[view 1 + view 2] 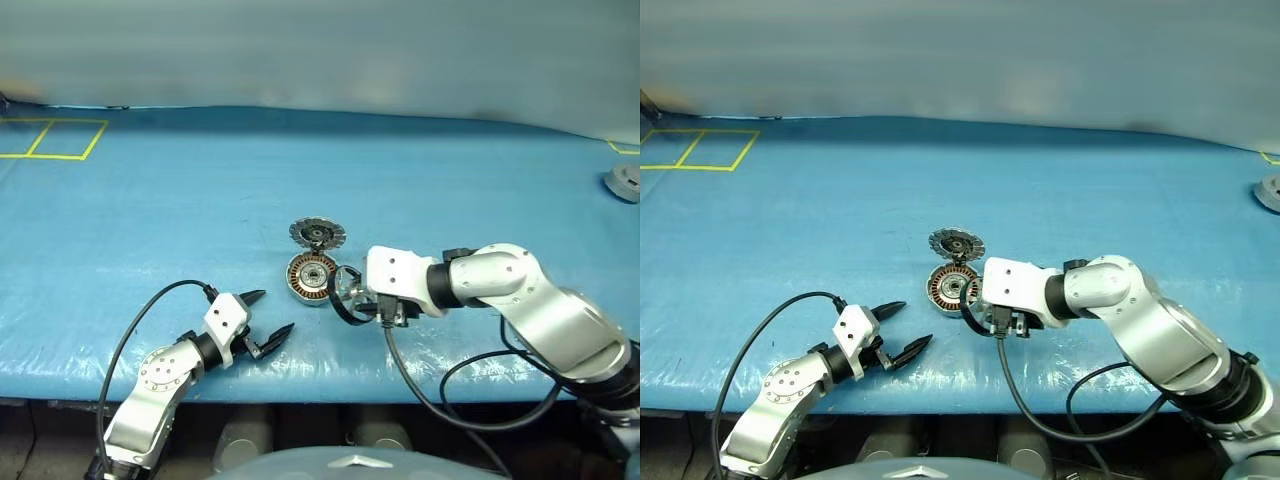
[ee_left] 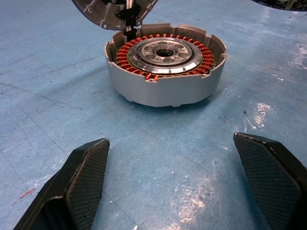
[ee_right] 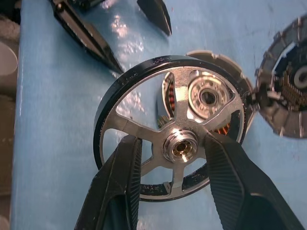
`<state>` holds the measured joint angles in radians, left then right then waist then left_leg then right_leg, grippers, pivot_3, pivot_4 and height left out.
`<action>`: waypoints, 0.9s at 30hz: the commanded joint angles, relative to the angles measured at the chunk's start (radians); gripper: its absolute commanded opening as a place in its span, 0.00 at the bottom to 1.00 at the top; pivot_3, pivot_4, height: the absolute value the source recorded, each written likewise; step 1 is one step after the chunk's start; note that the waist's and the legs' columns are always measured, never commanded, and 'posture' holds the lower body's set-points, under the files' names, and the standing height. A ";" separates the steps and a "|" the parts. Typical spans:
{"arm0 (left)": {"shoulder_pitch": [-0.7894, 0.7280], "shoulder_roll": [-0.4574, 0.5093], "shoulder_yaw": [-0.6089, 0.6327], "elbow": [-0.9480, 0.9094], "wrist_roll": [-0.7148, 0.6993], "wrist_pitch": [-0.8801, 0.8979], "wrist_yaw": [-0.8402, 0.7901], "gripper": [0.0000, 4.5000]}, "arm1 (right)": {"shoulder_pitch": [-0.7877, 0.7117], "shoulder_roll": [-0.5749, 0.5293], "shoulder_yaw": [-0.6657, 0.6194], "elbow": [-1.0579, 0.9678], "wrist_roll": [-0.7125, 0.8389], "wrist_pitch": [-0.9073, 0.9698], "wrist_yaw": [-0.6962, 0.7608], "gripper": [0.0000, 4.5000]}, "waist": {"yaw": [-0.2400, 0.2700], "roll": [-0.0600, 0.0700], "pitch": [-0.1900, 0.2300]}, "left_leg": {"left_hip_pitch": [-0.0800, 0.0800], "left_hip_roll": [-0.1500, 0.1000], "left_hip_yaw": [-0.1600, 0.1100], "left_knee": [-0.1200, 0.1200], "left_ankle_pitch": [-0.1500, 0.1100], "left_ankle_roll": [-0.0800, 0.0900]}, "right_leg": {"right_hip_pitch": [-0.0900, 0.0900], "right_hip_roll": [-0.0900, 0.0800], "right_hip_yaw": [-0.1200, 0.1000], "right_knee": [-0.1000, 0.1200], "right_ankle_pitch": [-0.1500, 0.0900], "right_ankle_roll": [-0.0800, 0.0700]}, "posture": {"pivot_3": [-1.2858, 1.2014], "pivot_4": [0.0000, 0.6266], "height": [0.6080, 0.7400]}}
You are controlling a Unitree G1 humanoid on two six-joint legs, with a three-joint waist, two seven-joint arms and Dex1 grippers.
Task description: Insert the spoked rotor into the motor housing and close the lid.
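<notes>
The motor housing point(image 1: 312, 278) sits mid-table, its copper windings ringing a silver hub point(image 2: 165, 67). Its lid point(image 1: 317, 235) stands tilted open at the housing's far side, ribbed face showing point(image 3: 288, 86). My right gripper point(image 3: 171, 139) is shut on the spoked rotor point(image 3: 129, 86), its fingers on either side of the central hub. The rotor point(image 1: 347, 295) hangs tilted just right of the housing, which shows through the spokes point(image 3: 208, 96). My left gripper point(image 1: 275, 312) rests open near the table's front edge, left of the housing, nothing between its fingers point(image 2: 86, 182).
Blue cloth covers the table point(image 1: 200, 200). Yellow tape squares point(image 1: 50, 138) mark the far left corner. A grey round part point(image 1: 625, 183) lies at the far right edge. Black cables hang off the front edge beside both arms.
</notes>
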<state>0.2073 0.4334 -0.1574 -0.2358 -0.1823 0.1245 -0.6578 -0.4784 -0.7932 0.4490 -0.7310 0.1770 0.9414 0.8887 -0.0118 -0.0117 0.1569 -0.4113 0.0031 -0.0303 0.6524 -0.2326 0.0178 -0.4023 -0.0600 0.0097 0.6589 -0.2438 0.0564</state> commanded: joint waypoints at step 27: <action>0.010 -0.016 0.019 -0.045 -0.035 -0.091 -0.014 1.00 | -0.092 0.185 0.168 0.244 -0.238 -0.109 -0.161 0.37 | -0.001 0.000 0.000 | 0.000 -0.001 0.000 0.000 0.000 0.000 | 0.000 0.000 0.000 0.000 0.002 -0.003 | 0.52 0.24 1.00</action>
<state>0.2134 0.4228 -0.1492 -0.2359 -0.2000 0.0498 -0.6724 -0.5584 -0.6039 0.6211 -0.4741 -0.0489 0.8394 0.7221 -0.0125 -0.0116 0.1569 -0.4112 0.0019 -0.0306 0.6524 -0.2326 0.0179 -0.4022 -0.0604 0.0096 0.6592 -0.2417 0.0533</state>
